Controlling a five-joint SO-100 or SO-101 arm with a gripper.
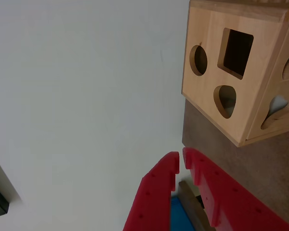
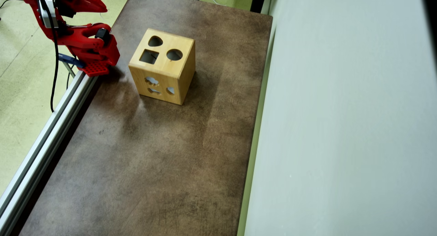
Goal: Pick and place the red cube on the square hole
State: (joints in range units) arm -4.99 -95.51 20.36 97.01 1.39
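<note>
Brown mottled tabletop [image 2: 143, 154] fills most of the overhead view, bordered at 9 o'clock by an aluminium rail [image 2: 44, 140] over pale green flooring [image 2: 20, 92], and at 3 o'clock by a pale grey wall panel [image 2: 341, 127]. A wooden shape-sorter box [image 2: 164, 70] sits on the tabletop toward 12 o'clock, turned slightly askew. Its top face carries three cutouts: the square hole [image 2: 149, 56] at 9 o'clock, a round hole [image 2: 174, 54] at 3 o'clock, and a rounded-triangle hole [image 2: 155, 41] at 11 o'clock; further cutouts show on the side face. The red arm [image 2: 78, 38] stands at the table's corner at 10 o'clock, just beside the rail and apart from the box. In the wrist view the red gripper [image 1: 181, 161] enters from 6 o'clock, its two jaws drawn together with only a narrow slit between the tips and nothing held between them. The same view shows the box [image 1: 241, 72] at 1 o'clock, square hole [image 1: 237, 52] facing the camera, well clear of the fingertips. The red cube is not visible in either view; its position cannot be told.
</note>
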